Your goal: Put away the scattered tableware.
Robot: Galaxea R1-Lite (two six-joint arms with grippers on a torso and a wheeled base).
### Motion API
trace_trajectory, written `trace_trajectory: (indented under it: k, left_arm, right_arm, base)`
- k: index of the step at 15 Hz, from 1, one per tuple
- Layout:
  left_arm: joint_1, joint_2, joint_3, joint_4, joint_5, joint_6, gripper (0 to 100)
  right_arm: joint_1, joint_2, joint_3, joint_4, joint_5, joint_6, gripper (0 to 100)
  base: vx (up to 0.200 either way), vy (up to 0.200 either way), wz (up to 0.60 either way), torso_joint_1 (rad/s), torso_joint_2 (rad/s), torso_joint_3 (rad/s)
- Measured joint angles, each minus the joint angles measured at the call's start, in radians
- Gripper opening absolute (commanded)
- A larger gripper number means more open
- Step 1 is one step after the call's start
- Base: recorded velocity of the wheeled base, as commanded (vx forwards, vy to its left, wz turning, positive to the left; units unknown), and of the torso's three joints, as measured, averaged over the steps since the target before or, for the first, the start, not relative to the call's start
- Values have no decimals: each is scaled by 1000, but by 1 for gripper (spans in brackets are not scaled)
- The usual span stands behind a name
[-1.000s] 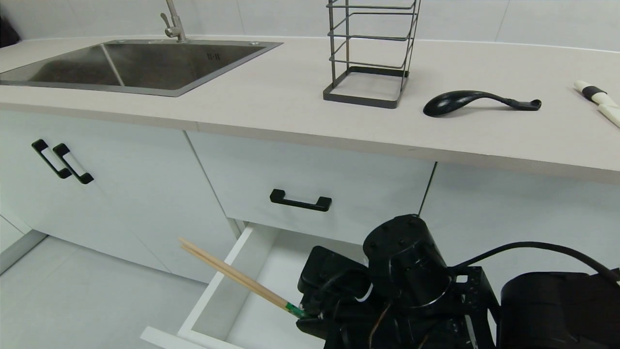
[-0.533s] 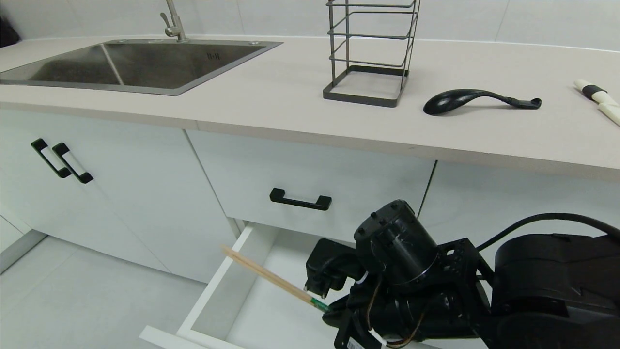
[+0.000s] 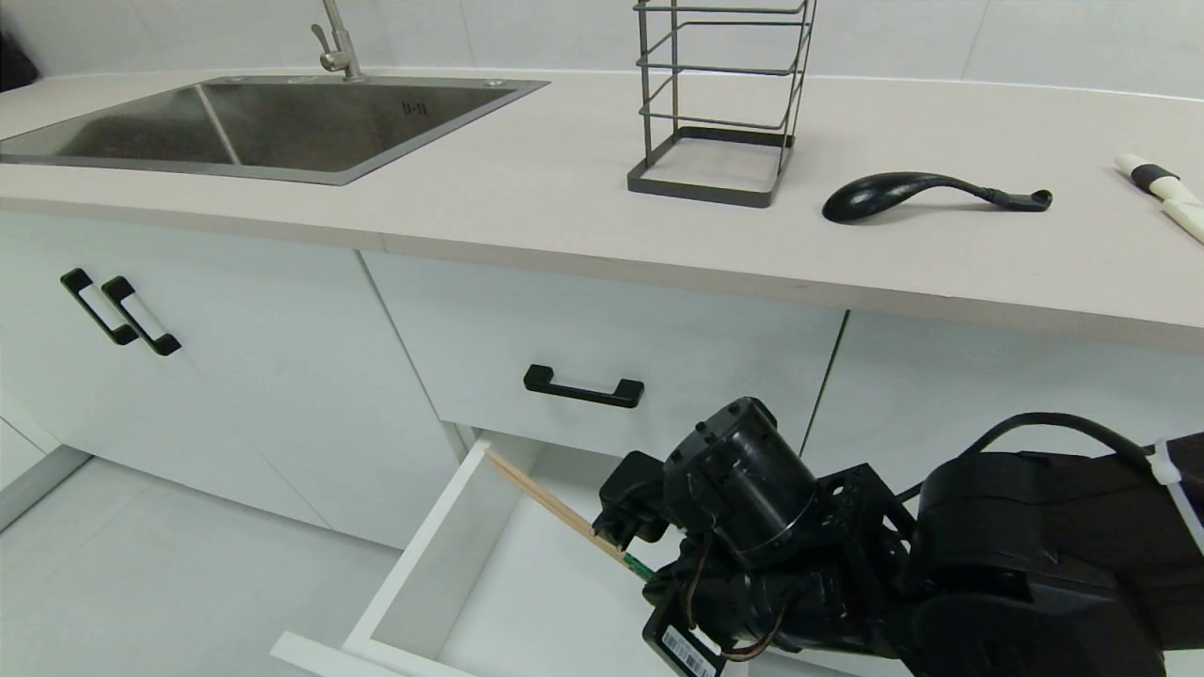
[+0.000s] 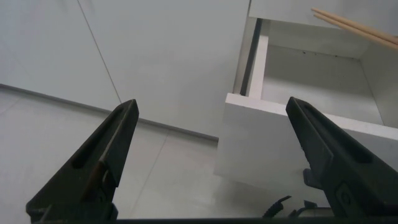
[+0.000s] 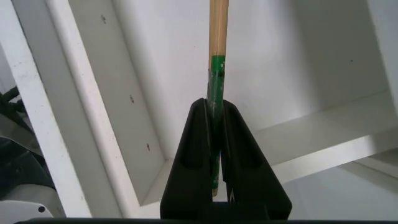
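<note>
- My right gripper (image 5: 212, 112) has its jaws pinched on the green end of the chopsticks (image 3: 555, 506).
- The chopsticks slant above the open drawer (image 3: 414, 555), tips toward its back left corner.
- My left gripper (image 4: 211, 115) hangs outside the drawer's front, jaws wide, holding nothing.
- A black spoon (image 3: 903, 195) lies on the surface (image 3: 527, 188) above the drawer.

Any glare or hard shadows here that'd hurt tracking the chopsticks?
Head view: soft, even light; the spoon casts only a faint shadow on the counter, and the sink has a dull sheen, no hot spots. Right wrist view: the chopsticks in the right claw contrast well with the white drawer. Left wrist view: the open left claw is dark against the pale floor, no glare.
</note>
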Motion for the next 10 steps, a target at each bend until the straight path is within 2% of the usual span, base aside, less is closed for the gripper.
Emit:
trace_trajectory:
  k: [5, 10]
  left_arm:
    - [0, 0, 0, 0, 0, 0, 100]
    - [0, 0, 0, 0, 0, 0, 100]
  right_arm:
    - [1, 80, -5, -6, -5, 3, 0]
    - [-11, 194, -94, -17, -41, 4, 0]
  base:
    - [0, 0, 0, 0, 0, 0]
    - [0, 0, 0, 0, 0, 0]
